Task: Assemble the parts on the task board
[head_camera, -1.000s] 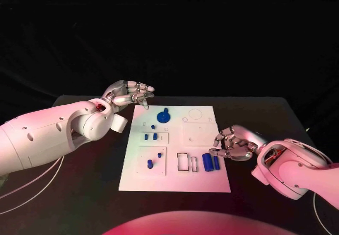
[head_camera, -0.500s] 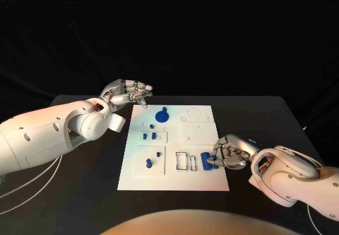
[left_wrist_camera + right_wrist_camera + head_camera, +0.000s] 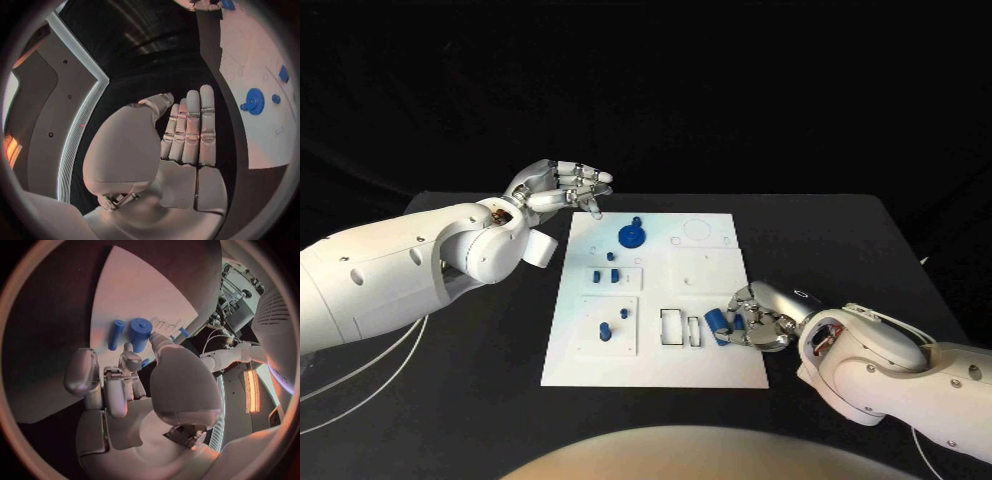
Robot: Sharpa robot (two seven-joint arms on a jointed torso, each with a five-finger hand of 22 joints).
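The white task board (image 3: 711,270) lies in the middle of the black table. Two blue cylinders lie side by side near its right edge, a thick one (image 3: 139,334) and a thin one (image 3: 116,334). My right hand (image 3: 759,318) sits curled over them (image 3: 720,324). Its thumb and one fingertip touch the thick cylinder's near end, and I cannot tell whether they pinch it. My left hand (image 3: 564,188) hovers beyond the board's far left corner with its fingers straight, holding nothing. A blue wheel (image 3: 633,236) stands at the board's far end.
Small blue pegs (image 3: 606,275) stand in the board's left column, with more (image 3: 606,332) nearer me. Narrow outlined slots (image 3: 672,330) lie just left of the cylinders. The blue wheel (image 3: 253,102) also appears on the board (image 3: 262,60) past my left fingers.
My right hand has moved toward me and left, from beside the board's right edge down onto the blue cylinders. The left hand has stayed where it was.
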